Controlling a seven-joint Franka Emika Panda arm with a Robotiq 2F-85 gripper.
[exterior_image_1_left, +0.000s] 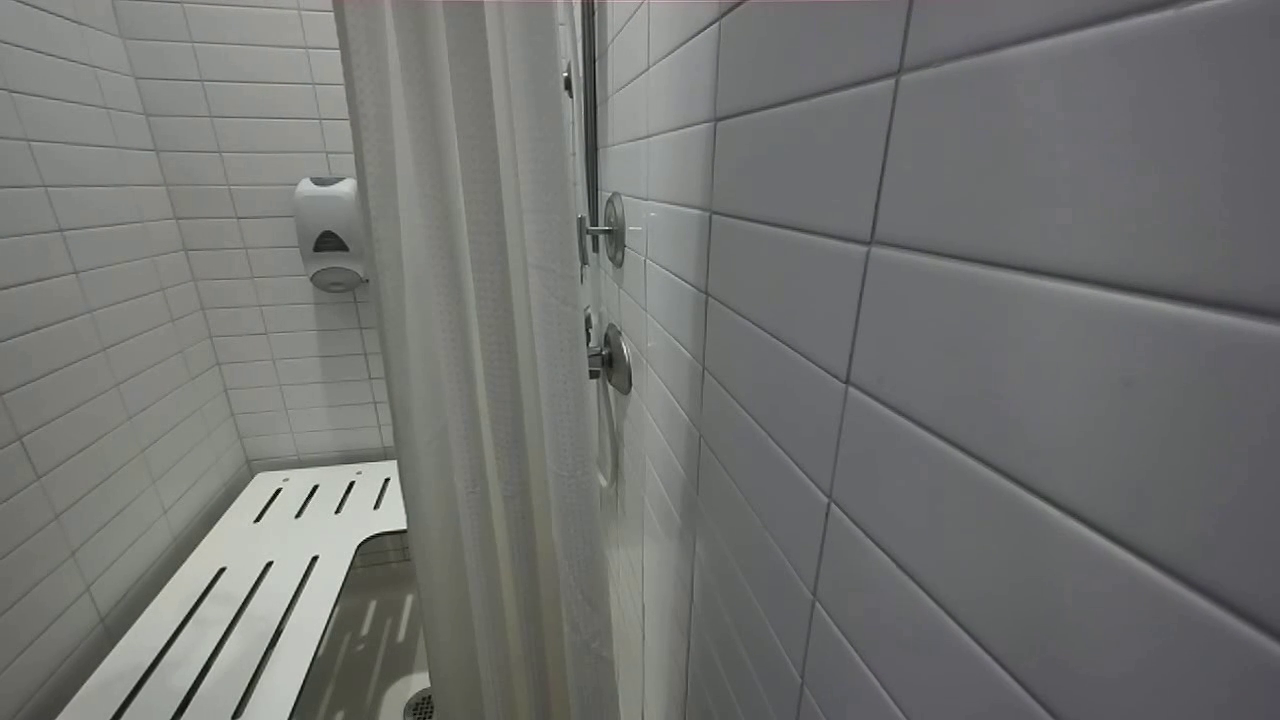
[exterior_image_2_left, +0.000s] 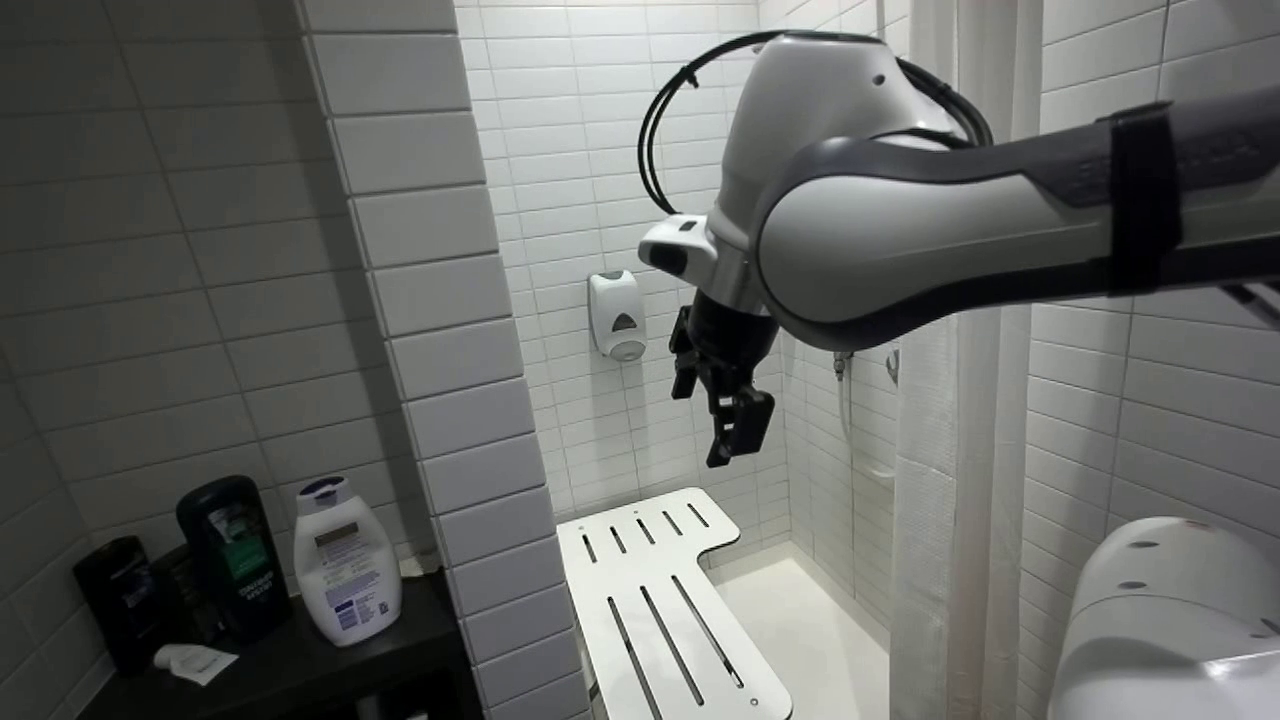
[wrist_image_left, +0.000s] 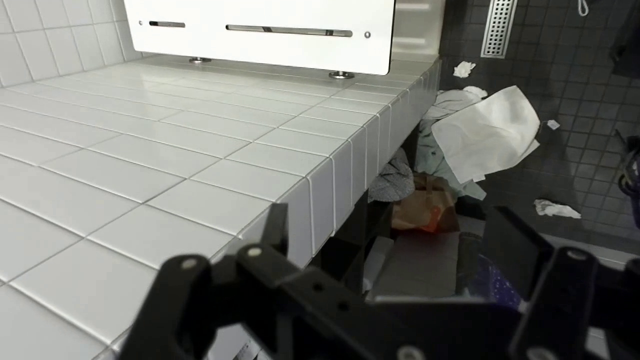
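Beyond gripper (wrist_image_left: 397, 240), wrist view only, brown bag (wrist_image_left: 421, 202)

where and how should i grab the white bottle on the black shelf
Probably by the shoulders just under the cap, coming down from above: the white bottle stands upright and tapers toward its top, while a tiled wall backs it and a dark green-labelled bottle stands close beside it.
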